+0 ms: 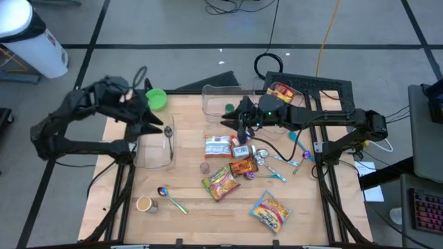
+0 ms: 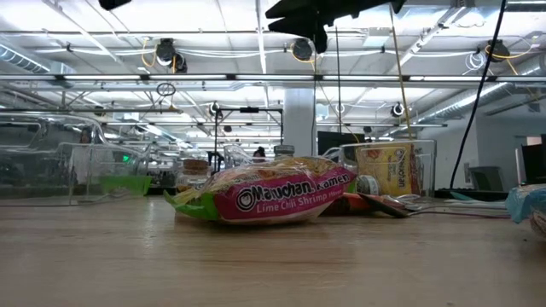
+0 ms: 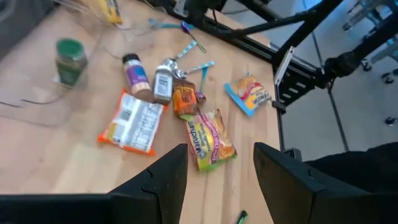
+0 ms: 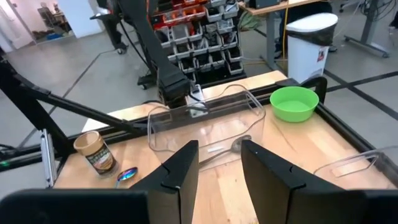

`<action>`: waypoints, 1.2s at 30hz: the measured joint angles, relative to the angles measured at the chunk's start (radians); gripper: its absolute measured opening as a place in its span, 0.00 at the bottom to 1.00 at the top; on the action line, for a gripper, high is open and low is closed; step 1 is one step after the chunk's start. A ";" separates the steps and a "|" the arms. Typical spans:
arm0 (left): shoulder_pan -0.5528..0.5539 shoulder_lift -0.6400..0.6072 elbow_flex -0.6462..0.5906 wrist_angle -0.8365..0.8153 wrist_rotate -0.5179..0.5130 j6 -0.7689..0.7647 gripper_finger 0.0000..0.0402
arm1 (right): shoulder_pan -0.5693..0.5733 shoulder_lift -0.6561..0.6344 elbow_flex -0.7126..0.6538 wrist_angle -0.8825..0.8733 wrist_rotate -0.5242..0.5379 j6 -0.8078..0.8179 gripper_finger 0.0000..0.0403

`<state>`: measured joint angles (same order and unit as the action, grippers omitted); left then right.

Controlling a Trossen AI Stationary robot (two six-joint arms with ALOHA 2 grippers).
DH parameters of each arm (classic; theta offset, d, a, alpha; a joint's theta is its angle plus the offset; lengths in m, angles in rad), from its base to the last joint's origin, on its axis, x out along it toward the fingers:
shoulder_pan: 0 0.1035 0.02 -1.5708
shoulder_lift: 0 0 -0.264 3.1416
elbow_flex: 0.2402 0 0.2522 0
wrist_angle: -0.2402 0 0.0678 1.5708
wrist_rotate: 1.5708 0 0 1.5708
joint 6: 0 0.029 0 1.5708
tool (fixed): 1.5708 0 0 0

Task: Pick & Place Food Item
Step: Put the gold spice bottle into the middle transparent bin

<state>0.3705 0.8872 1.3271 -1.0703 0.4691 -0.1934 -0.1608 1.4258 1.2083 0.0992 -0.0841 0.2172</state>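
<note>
We could barely make out the small jars, blurred behind the pink ramen packet [image 1: 220,183], crinkled, lying flat near the tabletop's [image 1: 208,214] front edge. Left hand [image 3: 214,163] hung open and empty; right hand [image 4: 219,162] too, above the table, short of the far edge.

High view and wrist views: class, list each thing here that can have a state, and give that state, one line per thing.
left end effector: open, empty, raised above the table
right end effector: open, empty, raised above the table
green bowl: upright, empty
clear container: upright, no lid, holds a spoon
spoon: lying inside the clear container
ramen packet: lying flat on the table
jar: standing upright
</note>
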 joint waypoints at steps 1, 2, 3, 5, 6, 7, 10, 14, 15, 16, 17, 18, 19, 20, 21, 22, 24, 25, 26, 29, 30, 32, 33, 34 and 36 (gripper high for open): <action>-0.016 -0.006 -0.031 0.025 -0.001 -0.012 0.47 | 0.000 0.000 0.000 0.001 0.000 0.017 0.29; -0.032 -0.011 -0.059 0.047 -0.008 -0.028 0.47 | 0.000 0.000 0.000 0.002 0.000 0.035 0.29; -0.050 -0.016 -0.086 0.067 -0.021 -0.044 0.47 | 0.000 0.000 0.000 0.002 -0.001 0.050 0.29; -0.092 -0.019 -0.135 0.095 -0.056 -0.079 0.47 | 0.004 0.000 0.000 0.001 -0.026 0.061 0.29; -0.117 -0.019 -0.156 0.107 -0.075 -0.095 0.47 | 0.005 0.000 0.000 0.001 -0.042 0.059 0.29; -0.143 -0.018 -0.173 0.116 -0.098 -0.108 0.47 | 0.006 0.000 0.000 0.001 -0.053 0.055 0.29; -0.235 -0.018 -0.207 0.134 -0.196 -0.152 0.47 | 0.014 0.000 0.000 -0.015 -0.053 0.052 0.29; -0.365 -0.016 -0.222 0.137 -0.323 -0.225 0.47 | 0.012 0.000 0.000 -0.034 -0.052 0.053 0.29; -0.396 -0.017 -0.222 0.137 -0.350 -0.248 0.47 | 0.012 0.000 0.000 -0.037 -0.052 0.055 0.29; -0.427 -0.017 -0.222 0.138 -0.374 -0.273 0.47 | 0.013 0.000 0.000 -0.043 -0.052 0.055 0.29; -0.455 -0.017 -0.222 0.136 -0.396 -0.301 0.47 | 0.016 0.000 0.000 -0.049 -0.053 0.054 0.29; -0.483 -0.017 -0.222 0.132 -0.415 -0.329 0.47 | 0.018 0.000 0.000 -0.056 -0.053 0.049 0.29; -0.510 -0.017 -0.222 0.124 -0.429 -0.361 0.47 | 0.019 0.000 0.000 -0.064 -0.055 0.041 0.29; -0.538 -0.017 -0.222 0.113 -0.438 -0.398 0.47 | 0.022 0.000 0.000 -0.072 -0.061 0.033 0.29; -0.565 -0.017 -0.222 0.101 -0.445 -0.435 0.47 | 0.025 0.000 0.000 -0.078 -0.072 0.028 0.29; -0.592 -0.017 -0.222 0.087 -0.448 -0.476 0.47 | 0.026 0.000 0.000 -0.083 -0.078 0.027 0.29; -0.650 -0.006 -0.222 0.053 -0.457 -0.564 0.47 | 0.036 0.000 0.000 -0.089 -0.085 0.025 0.29; -0.677 0.000 -0.222 0.037 -0.463 -0.605 0.47 | 0.041 0.000 0.000 -0.089 -0.097 0.024 0.29; -0.705 0.008 -0.222 0.018 -0.469 -0.649 0.47 | 0.047 0.000 0.000 -0.089 -0.104 0.017 0.29; -0.787 0.037 -0.222 -0.030 -0.471 -0.785 0.47 | 0.080 0.000 0.000 -0.098 -0.122 -0.030 0.29; -0.813 0.052 -0.221 -0.042 -0.471 -0.830 0.47 | 0.091 0.000 0.000 -0.104 -0.129 -0.051 0.29; -0.862 0.085 -0.221 -0.064 -0.467 -0.919 0.47 | 0.122 0.000 0.000 -0.122 -0.129 -0.082 0.29; -0.884 0.102 -0.221 -0.065 -0.460 -0.965 0.47 | 0.137 0.000 0.000 -0.136 -0.129 -0.093 0.29; -0.907 0.119 -0.221 -0.061 -0.450 -1.013 0.47 | 0.153 0.000 0.000 -0.147 -0.128 -0.098 0.29; -0.950 0.152 -0.221 -0.053 -0.421 -1.099 0.47 | 0.190 0.000 -0.001 -0.156 -0.128 -0.098 0.29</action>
<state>-0.5795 1.0389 1.1060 -1.1230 0.0485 -1.2926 0.0289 1.4254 1.2073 -0.0564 -0.2119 0.1188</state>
